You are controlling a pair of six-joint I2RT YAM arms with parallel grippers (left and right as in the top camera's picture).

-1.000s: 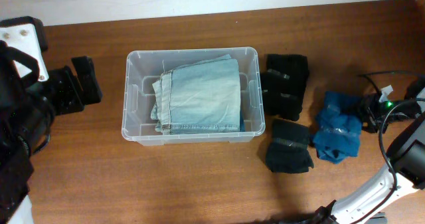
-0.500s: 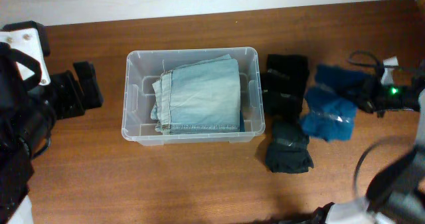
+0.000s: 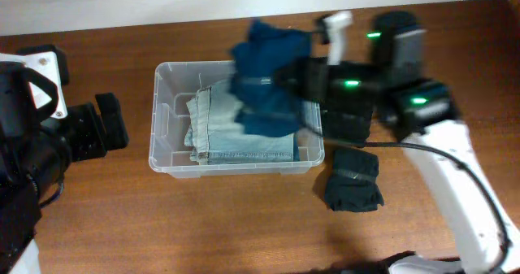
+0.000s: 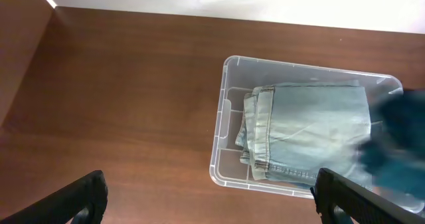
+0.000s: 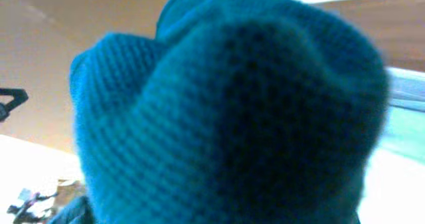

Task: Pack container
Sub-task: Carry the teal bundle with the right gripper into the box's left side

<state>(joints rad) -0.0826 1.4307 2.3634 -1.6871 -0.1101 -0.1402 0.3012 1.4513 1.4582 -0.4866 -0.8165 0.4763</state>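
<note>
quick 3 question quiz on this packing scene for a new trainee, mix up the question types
1. True or false: the folded jeans lie inside the clear bin.
2. Which gripper carries the blue knit over the bin? A) left B) right
3. Fill in: the black clothes lie outside the bin, on the ____ arm's side.

Key:
1. True.
2. B, the right gripper; its fingers are buried in the cloth.
3. right
</note>
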